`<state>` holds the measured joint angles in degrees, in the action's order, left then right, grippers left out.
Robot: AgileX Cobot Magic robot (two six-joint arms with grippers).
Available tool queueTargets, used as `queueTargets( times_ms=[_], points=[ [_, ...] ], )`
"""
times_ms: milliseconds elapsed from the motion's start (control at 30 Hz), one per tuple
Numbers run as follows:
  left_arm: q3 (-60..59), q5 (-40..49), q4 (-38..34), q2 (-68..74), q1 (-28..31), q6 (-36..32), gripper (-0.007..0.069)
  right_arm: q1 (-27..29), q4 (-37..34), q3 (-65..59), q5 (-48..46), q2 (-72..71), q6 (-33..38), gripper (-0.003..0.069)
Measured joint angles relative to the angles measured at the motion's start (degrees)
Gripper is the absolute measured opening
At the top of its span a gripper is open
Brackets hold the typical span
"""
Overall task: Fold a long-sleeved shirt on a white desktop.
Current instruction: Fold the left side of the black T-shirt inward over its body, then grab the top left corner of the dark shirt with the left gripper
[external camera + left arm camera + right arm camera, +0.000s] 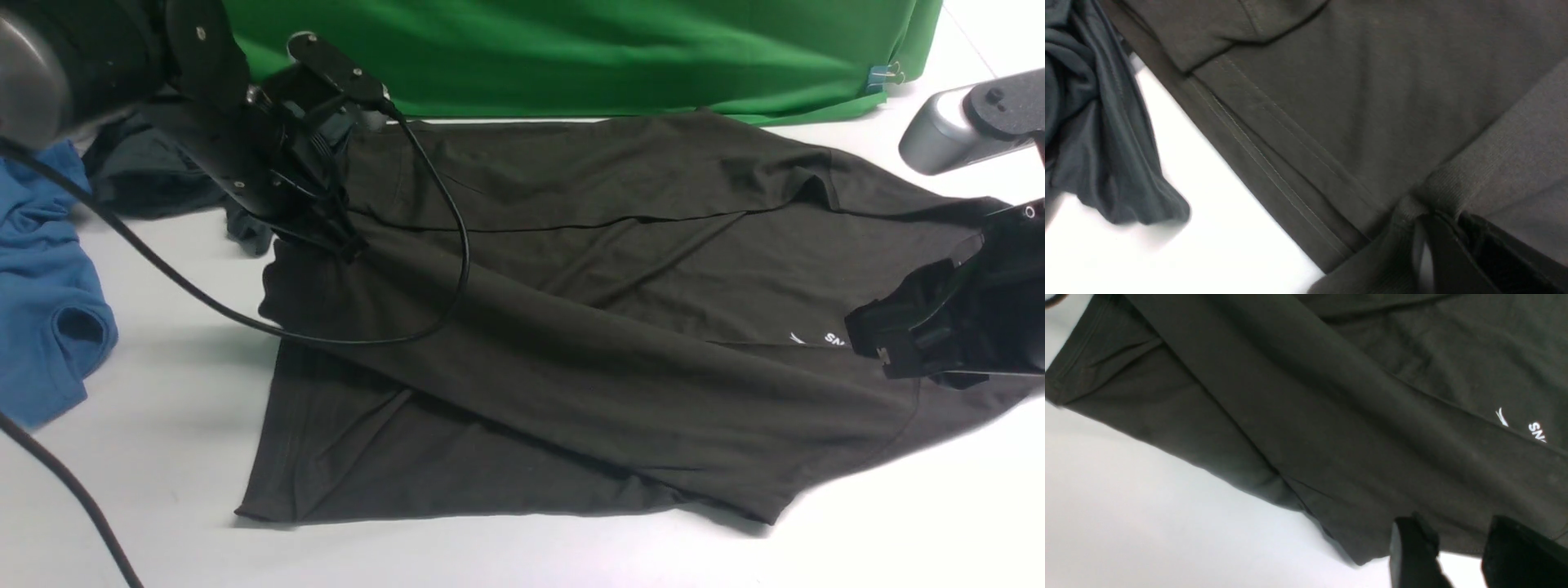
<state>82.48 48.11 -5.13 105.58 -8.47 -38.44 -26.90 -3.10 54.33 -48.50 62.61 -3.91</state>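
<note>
The long-sleeved shirt (620, 310) lies spread on the white desktop (163, 457), very dark, with both sleeves folded across its body. Its white chest logo (816, 337) shows near the right side. My left gripper (349, 243) is up above the shirt's far-left part, shut on a ribbed sleeve cuff (1412, 204) that bunches at the left gripper (1435, 218) tips. My right gripper (875, 339) hovers over the shirt beside the logo (1535, 430). The right gripper (1457, 539) stands open with nothing between its fingers, above the shirt's edge (1331, 457) and bare desktop (1147, 522).
A blue garment (49, 286) lies at the left edge, with a charcoal-grey garment (155, 175) behind it, also beside the shirt's hem (1098, 134). A green cloth backdrop (571, 49) closes off the far side. A black cable (367, 336) droops over the shirt. A grey part of my right arm shows far right.
</note>
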Motion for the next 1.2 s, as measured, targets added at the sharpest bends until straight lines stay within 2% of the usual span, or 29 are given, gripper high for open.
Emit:
queueTargets(
  times_ms=[233,333,433,467,533,633,700,767,800,833,900,1067,1200],
  points=[
    [0.0,-6.4,1.6,3.7,0.0,4.3,0.0046,0.0,0.0,0.0,0.4,0.0,0.0,0.0241],
    [0.0,-7.6,2.1,5.2,0.0,7.6,0.0107,0.0,0.0,0.0,0.6,0.0,0.0,0.0241],
    [0.0,-8.3,2.7,5.4,0.0,11.4,0.023,0.0,0.0,0.0,0.8,0.0,0.0,0.0241],
    [0.0,-8.4,2.8,5.3,0.0,12.1,0.024,0.0,0.0,0.0,0.9,0.0,0.0,0.0241],
    [0.0,-8.6,3.6,4.8,0.0,17.1,0.0358,0.0,0.0,0.0,1.2,0.0,0.0,0.0242],
    [1.4,-7.3,3.1,4.6,0.3,28.4,0.048,0.0,0.0,0.0,1.2,0.1,0.0,0.0242],
    [3.4,-6.4,0.4,4.8,1.3,35.7,0.0527,0.0,-0.2,0.8,1.2,0.5,0.0,0.0242],
    [5.4,-6.3,-2.7,5.4,2.4,38.4,0.0543,0.0,-0.4,1.6,1.3,0.9,0.0,0.0242],
    [7.3,-6.2,-8.2,6.7,4.1,39.5,0.0552,0.0,-0.9,2.8,1.4,1.3,0.2,0.0242],
    [7.6,-6.2,-8.1,6.7,4.1,39.5,0.0552,0.0,-1.0,3.0,1.4,1.3,0.3,0.0242],
    [9.9,-5.5,-15.4,9.5,6.0,39.6,0.0554,0.0,-1.3,4.6,1.8,1.6,0.6,0.0242],
    [12.8,-5.8,-20.3,15.8,8.7,40.1,0.0553,0.0,-1.6,5.8,2.7,1.6,1.1,0.0242],
    [13.2,-10.3,-21.9,18.3,9.8,40.3,0.0553,0.0,-2.4,5.8,2.7,1.6,1.1,0.0242]
  ],
)
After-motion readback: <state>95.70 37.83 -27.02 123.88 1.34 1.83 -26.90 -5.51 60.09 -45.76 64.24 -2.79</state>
